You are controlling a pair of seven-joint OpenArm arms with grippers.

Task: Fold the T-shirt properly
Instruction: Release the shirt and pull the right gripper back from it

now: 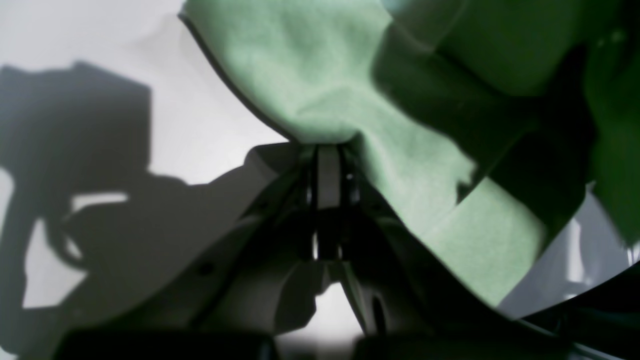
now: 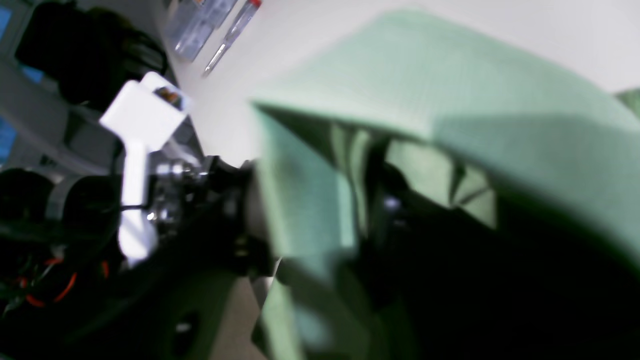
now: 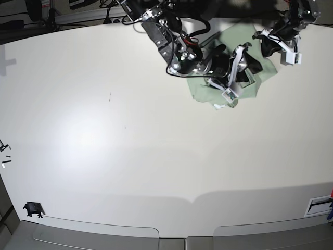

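My left jaws (image 1: 327,150) clamp the T-shirt (image 1: 320,75); my right jaws (image 2: 370,200), opening unclear, sit buried in it and could drag the fold askew.

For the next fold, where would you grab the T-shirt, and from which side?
Grip the T-shirt at its bare rounded corner near the table centre, coming in from that open side: probably easiest, since it lies flat and clear of both arms, while the rest is bunched beneath them.
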